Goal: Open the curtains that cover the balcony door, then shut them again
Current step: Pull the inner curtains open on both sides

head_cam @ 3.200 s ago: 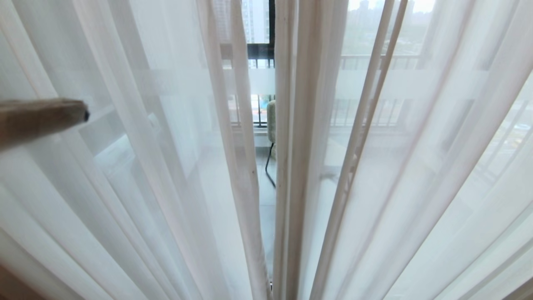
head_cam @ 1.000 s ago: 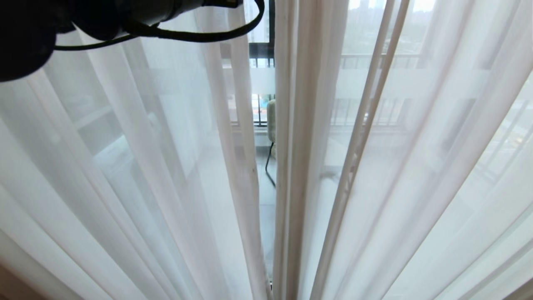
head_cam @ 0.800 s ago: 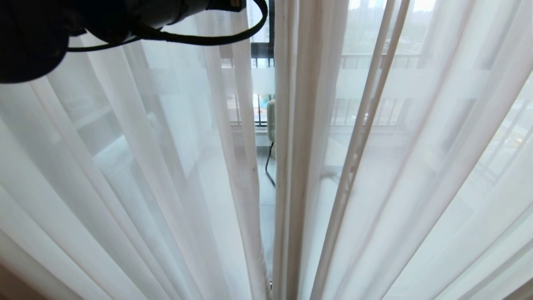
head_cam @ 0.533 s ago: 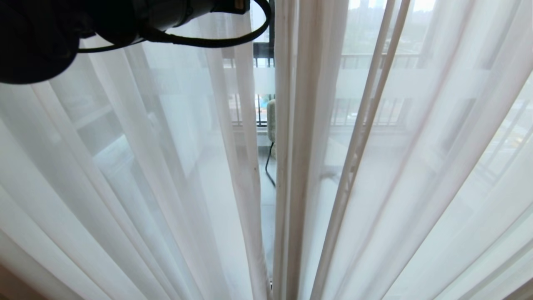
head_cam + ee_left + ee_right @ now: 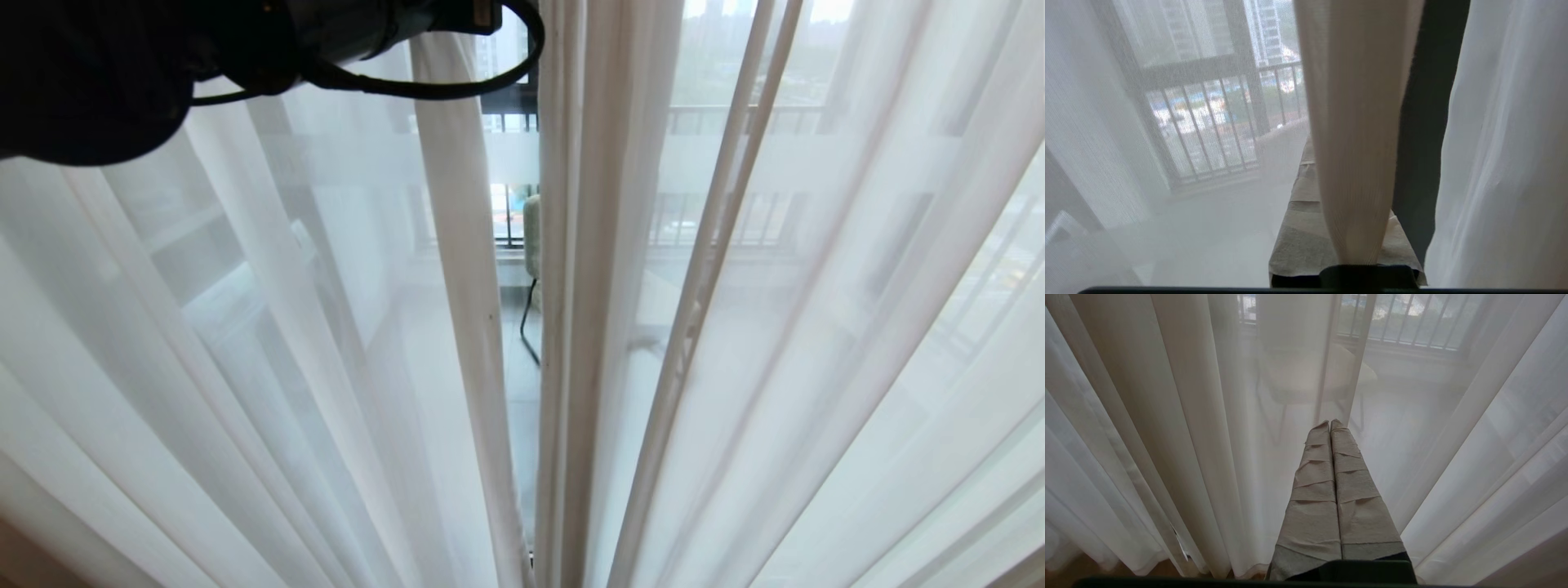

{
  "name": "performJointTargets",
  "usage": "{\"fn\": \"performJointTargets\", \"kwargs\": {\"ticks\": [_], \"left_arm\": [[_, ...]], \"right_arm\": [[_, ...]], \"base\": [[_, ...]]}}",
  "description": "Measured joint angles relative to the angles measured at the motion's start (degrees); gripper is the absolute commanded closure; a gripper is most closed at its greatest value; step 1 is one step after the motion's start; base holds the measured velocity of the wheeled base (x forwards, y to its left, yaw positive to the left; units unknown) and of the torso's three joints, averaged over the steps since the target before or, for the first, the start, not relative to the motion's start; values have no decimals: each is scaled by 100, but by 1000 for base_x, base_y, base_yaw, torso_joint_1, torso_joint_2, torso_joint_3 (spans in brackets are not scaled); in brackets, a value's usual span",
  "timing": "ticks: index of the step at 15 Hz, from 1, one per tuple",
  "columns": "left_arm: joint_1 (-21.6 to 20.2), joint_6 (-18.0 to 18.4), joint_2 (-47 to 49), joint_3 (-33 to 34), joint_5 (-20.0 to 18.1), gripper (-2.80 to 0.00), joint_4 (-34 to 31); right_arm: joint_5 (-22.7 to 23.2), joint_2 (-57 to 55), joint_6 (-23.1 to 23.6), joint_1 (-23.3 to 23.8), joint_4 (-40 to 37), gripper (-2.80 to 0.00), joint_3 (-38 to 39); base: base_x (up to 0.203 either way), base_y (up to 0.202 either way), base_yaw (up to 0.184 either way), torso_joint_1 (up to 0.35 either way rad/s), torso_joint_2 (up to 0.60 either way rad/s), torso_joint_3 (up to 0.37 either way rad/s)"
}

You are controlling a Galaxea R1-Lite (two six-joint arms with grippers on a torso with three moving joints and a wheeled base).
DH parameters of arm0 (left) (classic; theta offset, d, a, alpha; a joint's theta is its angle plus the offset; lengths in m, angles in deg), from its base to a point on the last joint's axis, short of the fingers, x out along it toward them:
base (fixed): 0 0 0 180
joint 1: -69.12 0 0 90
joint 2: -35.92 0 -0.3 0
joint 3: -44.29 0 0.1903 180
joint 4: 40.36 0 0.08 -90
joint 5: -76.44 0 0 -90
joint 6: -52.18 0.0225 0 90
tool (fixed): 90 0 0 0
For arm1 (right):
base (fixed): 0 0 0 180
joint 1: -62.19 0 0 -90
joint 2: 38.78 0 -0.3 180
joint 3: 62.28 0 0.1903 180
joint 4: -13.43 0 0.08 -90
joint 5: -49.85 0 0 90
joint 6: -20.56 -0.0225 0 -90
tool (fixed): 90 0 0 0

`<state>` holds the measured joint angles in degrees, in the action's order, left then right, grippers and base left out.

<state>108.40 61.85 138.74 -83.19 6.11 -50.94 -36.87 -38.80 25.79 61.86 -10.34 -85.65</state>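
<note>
The curtains are white sheer, hanging in two panels. The left panel and right panel are parted by a narrow gap at the middle. Through the gap the balcony door's glass shows, with its frosted band. My left arm reaches in high at the top left. In the left wrist view my left gripper is shut on the inner edge fold of the left panel, which rises taut from between the tape-wrapped fingers. My right gripper is shut on nothing, low down, pointing at the sheer cloth.
A pale chair with black legs stands on the balcony behind the glass, before a barred railing. A dark upright strip runs beside the held fold. Sheer folds fill the view on both sides.
My left arm has crept to the right along the top. Its jaws have closed on the left panel's edge, which has gone from loose pleats to one flat taut strip.
</note>
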Motion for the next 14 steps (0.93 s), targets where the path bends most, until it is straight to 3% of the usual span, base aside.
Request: {"fn": "performJointTargets", "kwargs": {"ticks": [8, 14], "left_arm": [[-120, 155, 112, 11, 16, 0, 22], [-708, 149, 82, 9, -20, 0, 18]], "right_arm": [[0, 0, 0, 0, 2, 0, 0], [2, 0, 0, 2, 0, 0, 0]], "base": [[0, 0, 0, 0, 0, 0], [0, 0, 0, 0, 0, 0]]}}
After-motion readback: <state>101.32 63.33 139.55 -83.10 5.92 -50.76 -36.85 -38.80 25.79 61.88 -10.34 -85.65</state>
